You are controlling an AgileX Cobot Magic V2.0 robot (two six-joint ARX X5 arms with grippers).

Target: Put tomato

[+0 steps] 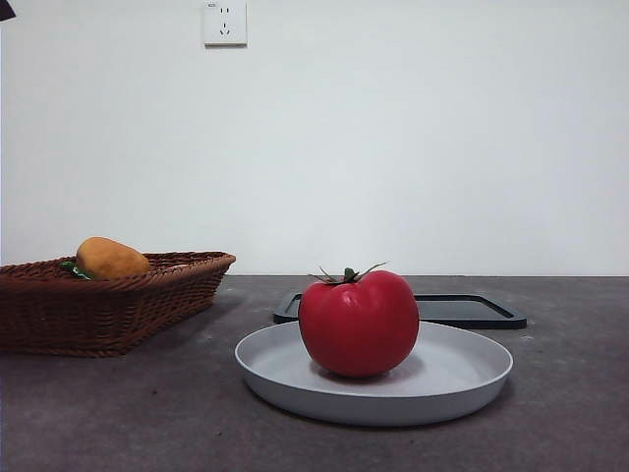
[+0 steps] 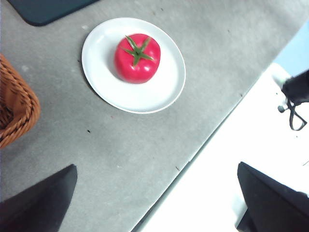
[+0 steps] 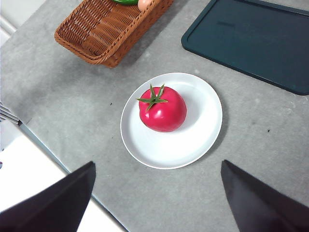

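The tomato [image 3: 162, 109] sits on a white plate [image 3: 193, 140]; a basket [image 3: 108, 29] and dark tray [image 3: 256, 41] lie beyond the plate, and the right claw [image 3: 157, 203] gapes wide above the desk [image 3: 63, 96].

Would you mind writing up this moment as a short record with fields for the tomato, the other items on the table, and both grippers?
tomato: upright on the white plate, stem up, nothing touching it
basket: wicker, beside the plate, holding an orange-brown item and something green
dark tray: flat on the table behind the plate
left gripper: open, raised above the table edge, holding nothing
right gripper: open, raised above the table edge, holding nothing
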